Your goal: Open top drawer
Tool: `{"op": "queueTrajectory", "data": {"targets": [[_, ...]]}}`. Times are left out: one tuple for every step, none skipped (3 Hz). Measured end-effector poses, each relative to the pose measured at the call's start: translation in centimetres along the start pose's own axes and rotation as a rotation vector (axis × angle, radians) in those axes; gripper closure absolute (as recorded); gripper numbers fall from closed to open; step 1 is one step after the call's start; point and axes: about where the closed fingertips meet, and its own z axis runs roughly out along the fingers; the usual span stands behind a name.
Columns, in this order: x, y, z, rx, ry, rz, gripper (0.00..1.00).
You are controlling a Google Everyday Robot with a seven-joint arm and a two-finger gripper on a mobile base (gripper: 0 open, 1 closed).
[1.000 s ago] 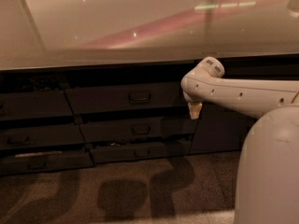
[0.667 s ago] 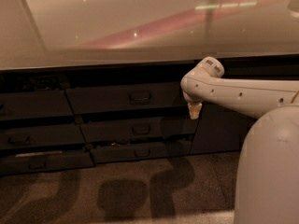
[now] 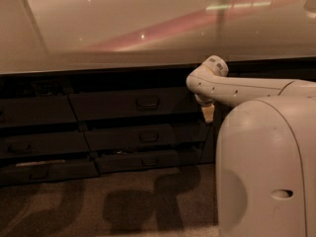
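The tool (image 3: pixel 208 113) hangs from the arm's (image 3: pixel 247 89) bent wrist, pointing down, just off the right end of the top drawer (image 3: pixel 108 105). Whether it is open or shut I cannot tell; it seems to hold nothing.

The drawer's handle (image 3: pixel 147 102) lies to the tool's left at about the same height, so the reach goes leftward along the front, whose long axis runs left to right. The pull then comes toward the near side. There is one arm, so no choice of side.

Under the counter (image 3: pixel 148 33) I count six drawer fronts, in two columns of three, and the top drawer looks closed.
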Motion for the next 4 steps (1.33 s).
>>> {"op": "queueTrajectory", "data": {"targets": [[0.0, 0.0, 0.0, 0.0, 0.0, 0.0, 0.0], [0.0, 0.0, 0.0, 0.0, 0.0, 0.0, 0.19], [0.0, 0.0, 0.0, 0.0, 0.0, 0.0, 0.42], [0.0, 0.01, 0.01, 0.0, 0.0, 0.0, 0.65]]}}
